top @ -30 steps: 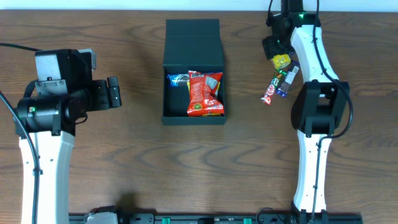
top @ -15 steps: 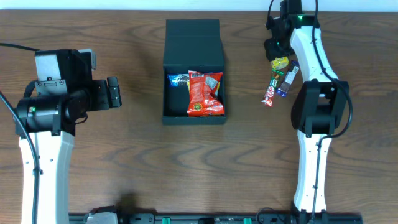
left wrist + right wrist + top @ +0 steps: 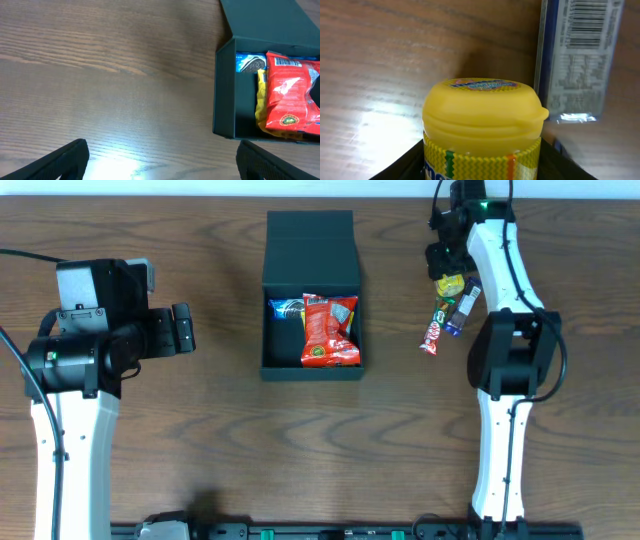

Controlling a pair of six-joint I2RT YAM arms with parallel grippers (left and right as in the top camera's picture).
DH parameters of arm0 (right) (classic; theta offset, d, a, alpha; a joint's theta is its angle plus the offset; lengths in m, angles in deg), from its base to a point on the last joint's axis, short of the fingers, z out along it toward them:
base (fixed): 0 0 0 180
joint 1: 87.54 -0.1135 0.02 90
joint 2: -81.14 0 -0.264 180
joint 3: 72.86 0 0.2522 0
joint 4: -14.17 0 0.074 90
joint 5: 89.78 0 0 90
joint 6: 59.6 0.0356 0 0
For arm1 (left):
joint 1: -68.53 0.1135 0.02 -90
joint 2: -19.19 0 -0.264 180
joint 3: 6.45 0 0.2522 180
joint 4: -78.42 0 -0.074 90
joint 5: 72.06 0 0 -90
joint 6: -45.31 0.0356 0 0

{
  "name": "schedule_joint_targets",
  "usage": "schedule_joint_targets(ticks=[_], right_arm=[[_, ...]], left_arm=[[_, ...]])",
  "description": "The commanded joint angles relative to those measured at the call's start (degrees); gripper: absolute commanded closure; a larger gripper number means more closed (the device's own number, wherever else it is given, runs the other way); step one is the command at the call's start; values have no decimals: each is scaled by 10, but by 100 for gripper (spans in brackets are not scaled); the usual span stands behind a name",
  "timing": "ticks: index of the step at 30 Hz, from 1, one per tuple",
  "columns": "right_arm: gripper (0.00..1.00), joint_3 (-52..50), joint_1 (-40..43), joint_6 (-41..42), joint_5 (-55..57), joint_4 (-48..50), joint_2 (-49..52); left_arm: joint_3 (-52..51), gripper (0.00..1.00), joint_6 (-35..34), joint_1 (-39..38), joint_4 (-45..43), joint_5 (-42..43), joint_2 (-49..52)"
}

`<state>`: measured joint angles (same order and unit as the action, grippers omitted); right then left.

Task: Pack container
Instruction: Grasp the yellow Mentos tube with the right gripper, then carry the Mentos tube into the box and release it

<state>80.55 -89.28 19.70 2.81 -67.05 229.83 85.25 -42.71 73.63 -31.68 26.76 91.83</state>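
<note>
Yellow-capped tub [image 3: 482,130]: label cut off, only "m" legible. Blue wrapper [image 3: 580,55] beside it shows barcode + fine print, unreadable. Red packet [image 3: 290,95] has barcode + round green seal; blue packet [image 3: 249,63] shows sandwich-biscuit pic. Container [image 3: 311,240] at table [image 3: 220,430] centre-back, btwn arms, lid flap open; holds red, blue + yellow-edged packet [image 3: 260,100]. Left jaws wide apart, pointed at container, near, not touching. Right jaws clamped on tub, well apart from container
</note>
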Motion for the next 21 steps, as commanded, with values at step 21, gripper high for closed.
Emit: schedule_joint_targets(ticks=[21], right_arm=[[83,93,-229,236,-132,-182,-127]], left_arm=[[5,5,6,1,3,0,2]])
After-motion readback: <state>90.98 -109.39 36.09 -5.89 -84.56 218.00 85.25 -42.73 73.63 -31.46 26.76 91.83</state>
